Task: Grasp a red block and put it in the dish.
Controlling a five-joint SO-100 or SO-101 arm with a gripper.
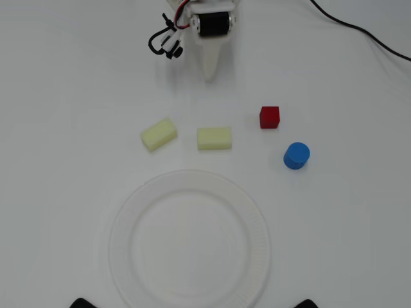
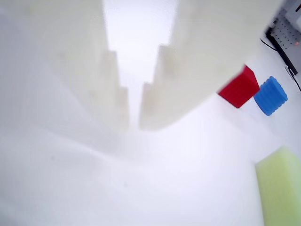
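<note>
The red block [image 1: 270, 117] is a small cube on the white table, right of centre in the overhead view. It also shows in the wrist view [image 2: 240, 87], partly hidden behind the right finger. The dish [image 1: 122, 224] is a large white ribbed plate at the bottom centre, with nothing in it; it is out of the wrist view. My white gripper [image 1: 210, 76] is at the top centre, well up and left of the red block. In the wrist view the gripper [image 2: 134, 123] has its jaws almost together with only a thin gap, holding nothing.
A blue cylinder [image 1: 297, 156] stands just below and right of the red block, and shows in the wrist view [image 2: 271, 96]. Two pale yellow blocks [image 1: 159, 134] [image 1: 214, 138] lie between the gripper and the dish; one [image 2: 281, 188] shows in the wrist view. A black cable [image 1: 359, 32] runs across the top right.
</note>
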